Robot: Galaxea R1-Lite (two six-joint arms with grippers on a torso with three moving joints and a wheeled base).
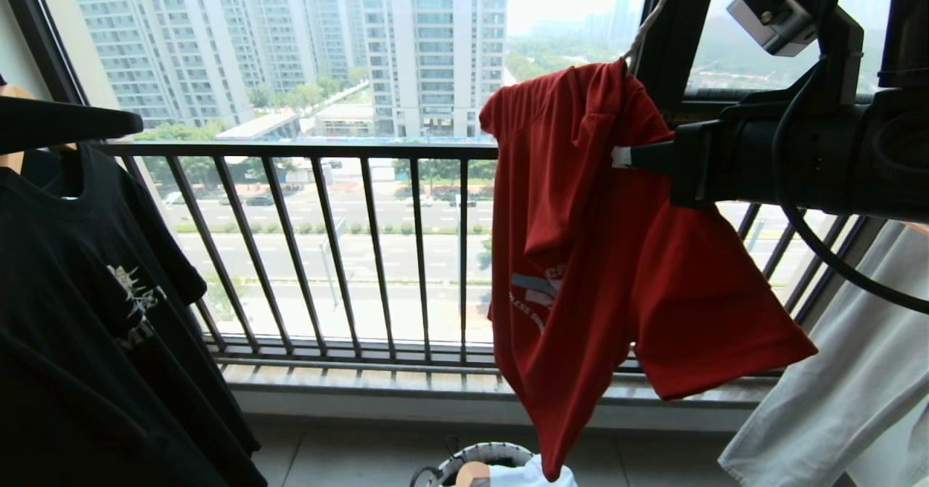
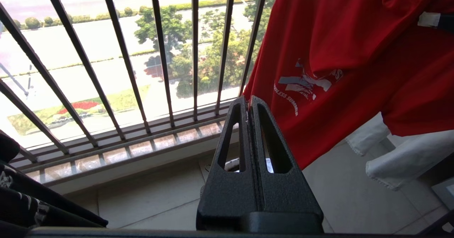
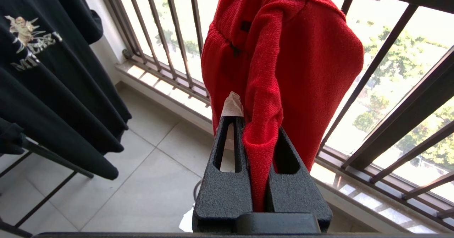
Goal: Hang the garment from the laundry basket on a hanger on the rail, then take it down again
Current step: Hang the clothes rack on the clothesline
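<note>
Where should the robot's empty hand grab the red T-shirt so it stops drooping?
Probably the loose lower hem of the red T-shirt, coming from the window-railing side. The right gripper already pinches a fold higher up, so the cloth hangs crooked. The shut left gripper sits well to the left of that hanging edge.

Right gripper (image 3: pixel 260 131) reaches level from the right, jaws pinched together. Left gripper (image 2: pixel 250 101) is closed, empty.

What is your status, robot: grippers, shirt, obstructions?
Right gripper shut on red T-shirt, shirt hanging from hanger hook. Left gripper shut, empty. Black T-shirt hangs well clear.
</note>
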